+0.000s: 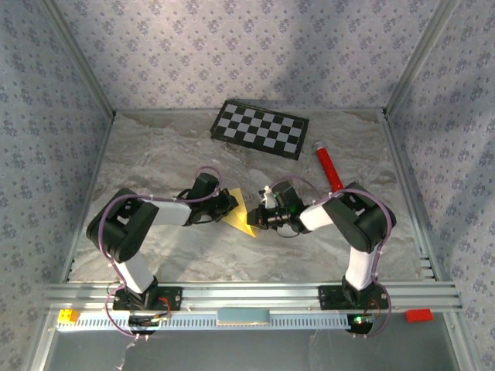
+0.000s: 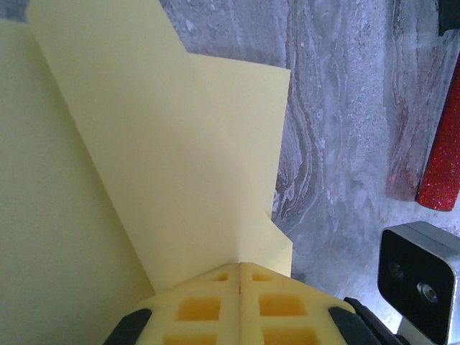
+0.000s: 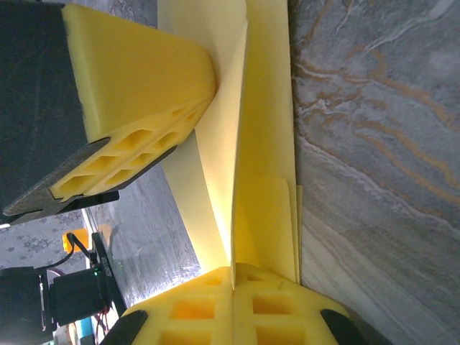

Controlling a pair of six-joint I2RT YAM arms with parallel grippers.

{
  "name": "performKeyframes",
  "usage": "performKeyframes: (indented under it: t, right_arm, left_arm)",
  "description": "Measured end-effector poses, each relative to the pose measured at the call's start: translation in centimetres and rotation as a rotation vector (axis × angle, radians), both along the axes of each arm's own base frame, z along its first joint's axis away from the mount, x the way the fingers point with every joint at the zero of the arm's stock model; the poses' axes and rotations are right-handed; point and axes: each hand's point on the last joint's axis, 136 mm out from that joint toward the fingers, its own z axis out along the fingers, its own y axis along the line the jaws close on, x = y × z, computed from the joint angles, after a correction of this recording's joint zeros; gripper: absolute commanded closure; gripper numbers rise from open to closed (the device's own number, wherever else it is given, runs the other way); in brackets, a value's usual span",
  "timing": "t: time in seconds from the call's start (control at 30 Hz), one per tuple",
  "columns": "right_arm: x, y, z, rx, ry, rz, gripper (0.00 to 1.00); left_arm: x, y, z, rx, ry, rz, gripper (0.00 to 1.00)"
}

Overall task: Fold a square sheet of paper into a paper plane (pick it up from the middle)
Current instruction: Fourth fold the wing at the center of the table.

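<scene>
The pale-yellow sheet of paper (image 1: 240,210) is folded into a pointed wedge with lengthwise creases and lies on the middle of the table between both grippers. My left gripper (image 1: 230,203) comes in from the left. In its wrist view the gripper (image 2: 238,267) has its yellow foam fingers (image 2: 194,305) pressed together on an edge of the layered paper (image 2: 144,144). My right gripper (image 1: 258,217) comes in from the right. In the right wrist view it (image 3: 233,272) is shut on the paper's fold (image 3: 266,144), with the left gripper's foam finger (image 3: 144,100) pinching the far end.
A black-and-white checkerboard panel (image 1: 260,128) lies at the back. A red tube (image 1: 328,165) lies right of it and appears in the left wrist view (image 2: 442,165). Patterned walls close in three sides. A metal rail (image 1: 247,295) runs along the front edge.
</scene>
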Motion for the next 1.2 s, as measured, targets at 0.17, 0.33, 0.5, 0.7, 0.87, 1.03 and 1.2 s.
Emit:
performKeyframes:
  t: [0.17, 0.33, 0.5, 0.7, 0.87, 1.03, 1.2]
  right_arm:
    - [0.00, 0.01, -0.02, 0.001, 0.006, 0.002, 0.98]
    - [-0.01, -0.01, -0.04, 0.003, 0.010, 0.003, 0.98]
    - [0.01, -0.01, -0.03, 0.003, 0.016, 0.001, 0.97]
    - [0.02, 0.00, -0.03, 0.002, 0.019, 0.000, 0.96]
    - [0.02, -0.01, -0.04, 0.001, 0.024, 0.001, 0.92]
    - [-0.07, -0.06, 0.12, -0.004, 0.028, 0.001, 0.88]
    - [-0.36, -0.28, 0.23, -0.024, 0.033, 0.002, 0.87]
  left_arm:
    - [0.09, -0.01, -0.15, 0.005, 0.002, 0.002, 0.95]
    - [0.09, 0.05, -0.44, 0.013, 0.009, 0.004, 0.95]
    - [0.24, -0.04, -0.62, 0.017, 0.015, 0.004, 0.96]
    - [0.20, -0.02, -0.82, 0.020, 0.019, 0.003, 0.96]
    - [0.21, -0.04, -0.80, 0.029, 0.020, -0.005, 0.96]
    - [0.45, -0.23, -0.90, 0.046, 0.020, -0.023, 0.97]
    - [0.52, -0.30, -0.89, 0.052, 0.012, -0.034, 0.96]
